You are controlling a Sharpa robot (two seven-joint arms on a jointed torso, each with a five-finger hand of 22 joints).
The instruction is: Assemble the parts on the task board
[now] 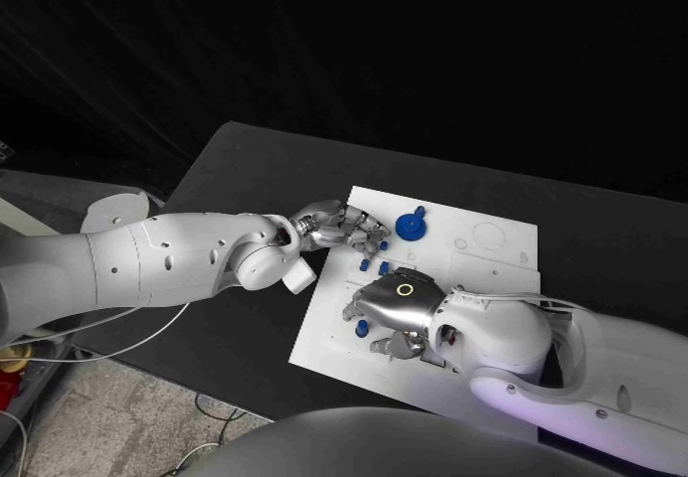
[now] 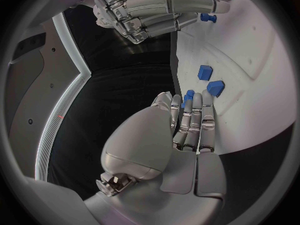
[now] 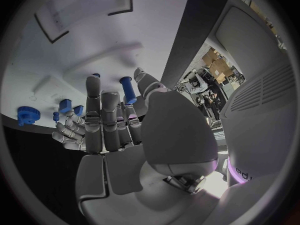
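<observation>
The white task board [image 1: 473, 260] lies mid-table. My left hand [image 1: 341, 227] rests at its left edge with fingers stretched out [image 2: 190, 117] and holds nothing. Just past its fingertips lie small blue blocks [image 2: 204, 71] [image 2: 215, 88]. A blue gear [image 1: 412, 227] stands on the board beyond them. My right hand [image 1: 395, 303] hovers over the board's near-left part. A blue peg [image 3: 128, 90] sits between its thumb and fingers, not pinched; the same blue peg [image 2: 208, 18] shows at its fingertips in the left wrist view.
Two more small blue parts [image 1: 366, 263] lie between the hands. The board's right half carries printed outlines and a round recess [image 1: 490, 237]. Black table [image 1: 258, 169] surrounds the board, and a cable [image 1: 129, 328] hangs off its left side.
</observation>
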